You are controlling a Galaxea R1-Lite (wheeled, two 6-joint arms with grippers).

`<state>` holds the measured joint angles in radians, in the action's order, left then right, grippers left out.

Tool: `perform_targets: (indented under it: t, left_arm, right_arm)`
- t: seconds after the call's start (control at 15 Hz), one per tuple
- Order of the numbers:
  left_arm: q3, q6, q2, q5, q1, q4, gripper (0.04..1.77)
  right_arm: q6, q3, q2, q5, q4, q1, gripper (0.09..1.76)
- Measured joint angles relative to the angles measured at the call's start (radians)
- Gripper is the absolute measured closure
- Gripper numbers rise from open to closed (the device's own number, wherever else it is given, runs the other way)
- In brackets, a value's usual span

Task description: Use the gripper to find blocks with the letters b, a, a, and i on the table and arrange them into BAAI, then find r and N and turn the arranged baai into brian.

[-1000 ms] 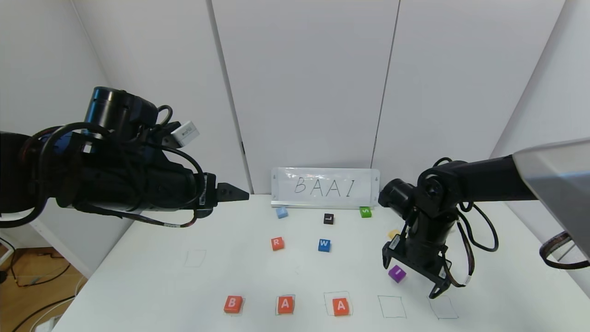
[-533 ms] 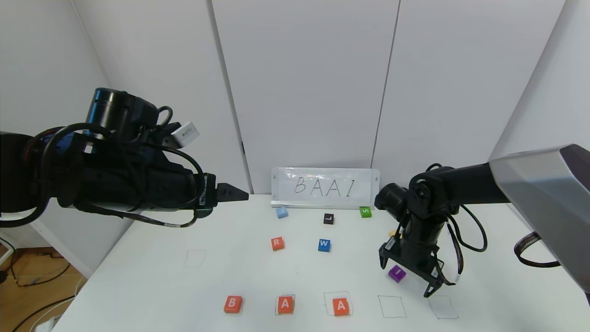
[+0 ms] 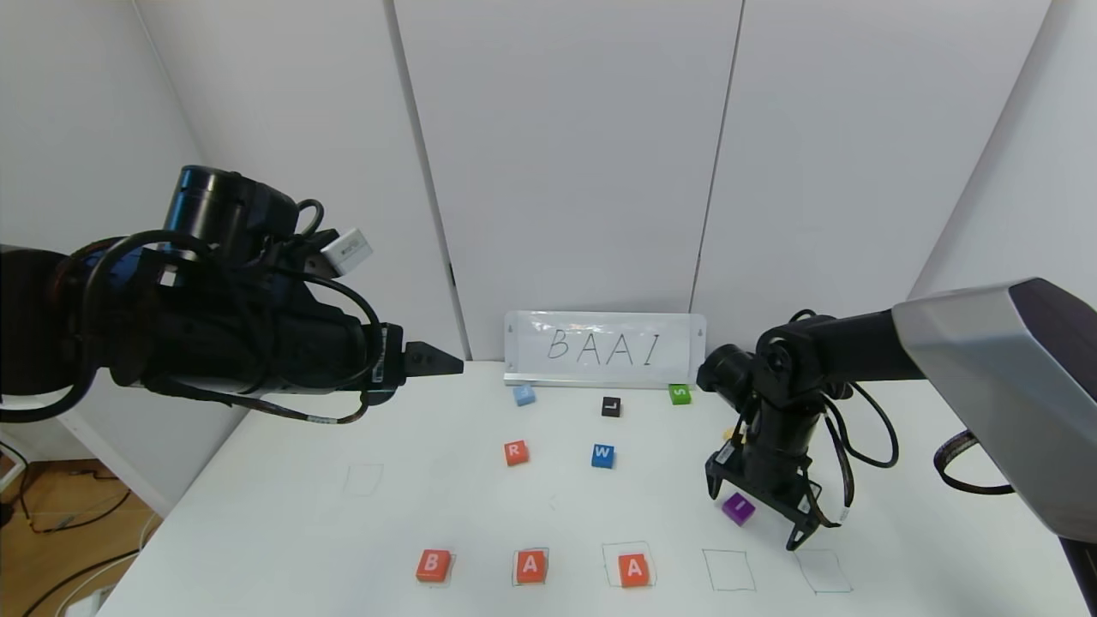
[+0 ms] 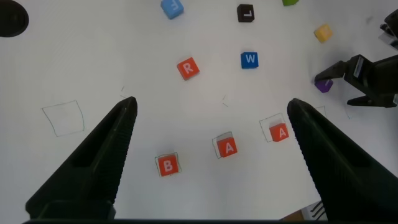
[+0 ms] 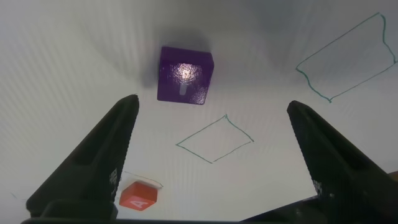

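The big white tabletop [image 3: 283, 531] has a row of red blocks near its front edge: B [image 3: 434, 565], A [image 3: 531, 566], A [image 3: 634, 569]. The left gripper [image 4: 208, 155] hangs high above, spread wide. The right gripper [image 3: 758, 510] is low, spread wide around the purple I block [image 3: 738, 508]. The red R block [image 3: 516, 452] sits farther back.
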<state>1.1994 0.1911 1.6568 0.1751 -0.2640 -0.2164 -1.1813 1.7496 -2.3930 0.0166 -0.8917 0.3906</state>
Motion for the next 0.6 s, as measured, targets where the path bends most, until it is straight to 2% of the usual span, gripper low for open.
perform_targets:
  t: [0.6]
  left_arm:
    - [0.0, 0.0, 0.009, 0.0, 0.0, 0.0, 0.09]
  right_arm:
    - [-0.004, 0.059, -0.04, 0.004, -0.006, -0.011, 0.14]
